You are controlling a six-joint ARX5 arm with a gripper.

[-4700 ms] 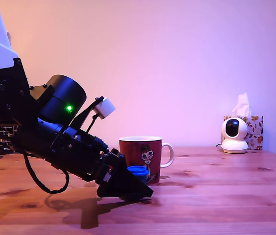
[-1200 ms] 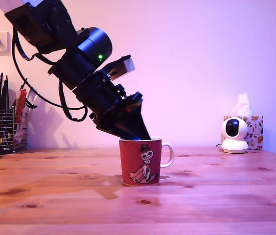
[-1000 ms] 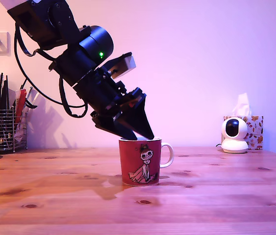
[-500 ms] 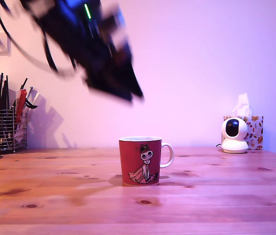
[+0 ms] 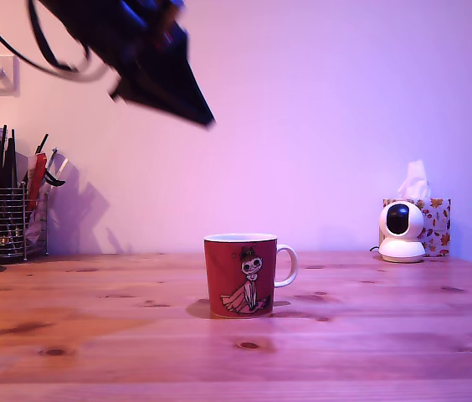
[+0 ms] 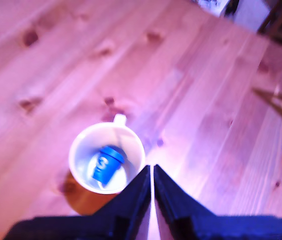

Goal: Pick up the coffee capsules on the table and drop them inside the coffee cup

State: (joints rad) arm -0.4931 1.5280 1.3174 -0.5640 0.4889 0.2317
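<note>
The dark red mug (image 5: pixel 242 275) with its white handle stands on the wooden table (image 5: pixel 370 335), near the middle of the exterior view. Its white inside shows in the wrist view, and the blue capsule (image 6: pixel 106 163) lies on its side at the bottom of the mug (image 6: pixel 81 150). My gripper (image 5: pixel 194 115) hangs high above the table, up and to the exterior view's left of the mug. The black fingertips (image 6: pixel 152 172) are pressed together with only a hairline gap and hold nothing.
A wire mesh pen holder (image 5: pixel 3 222) with pens stands at the exterior view's far left. A white round camera (image 5: pixel 401 230) and a patterned tissue box (image 5: pixel 437 219) stand at the back right. Chair legs (image 6: pixel 281 100) show beyond the table in the wrist view.
The gripper was at the mug's rim, then rose quickly up and to the exterior view's left. The capsule it carried now lies inside the mug.
</note>
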